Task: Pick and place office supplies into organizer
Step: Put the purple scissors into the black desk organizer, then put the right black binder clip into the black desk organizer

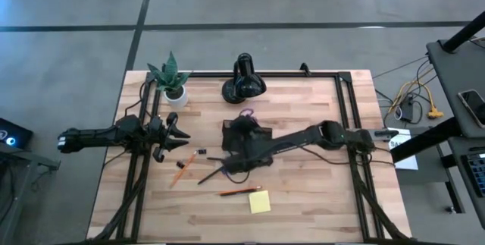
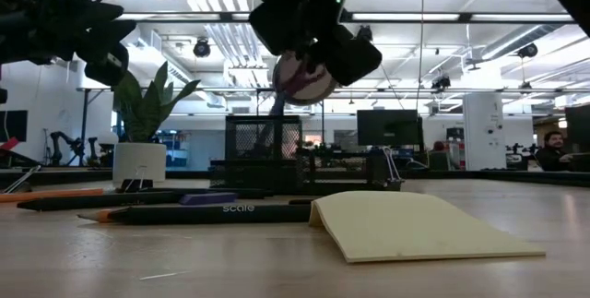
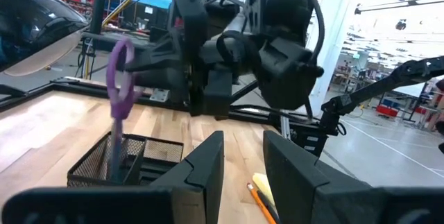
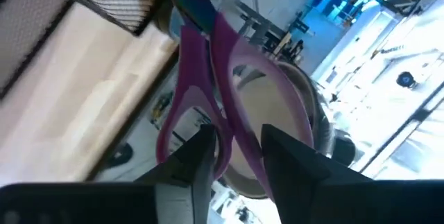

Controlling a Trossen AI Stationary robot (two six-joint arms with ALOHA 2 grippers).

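The purple-handled scissors (image 1: 246, 114) (image 4: 208, 78) stand tilted with their blades down inside the black mesh organizer (image 1: 246, 145) (image 3: 118, 158), handles up. My right gripper (image 1: 242, 126) (image 4: 237, 148) hangs over the organizer, opening around the scissors' handle. My left gripper (image 1: 179, 135) (image 3: 243, 165) hovers open above the table, left of the organizer, touching nothing. Two orange pencils (image 1: 178, 171) (image 1: 239, 191), a black pen (image 1: 212, 175) and the yellow sticky pad (image 1: 259, 201) (image 2: 415, 224) lie flat on the wood near the organizer. My right gripper is letting go of one purple handle loop (image 4: 232, 123) of the scissors between its two fingers (image 4: 201, 151), coming slanting from above and from the table's right. The scissors stand tilted below the fingers, with their blade end (image 3: 114, 154) down inside the organizer.
A potted plant (image 1: 170, 82) and a glossy black lamp (image 1: 242, 82) stand at the far edge behind the organizer. A small black clip (image 1: 191, 156) lies by the pencils. Bare wood lies along the near edge and right of the sticky pad.
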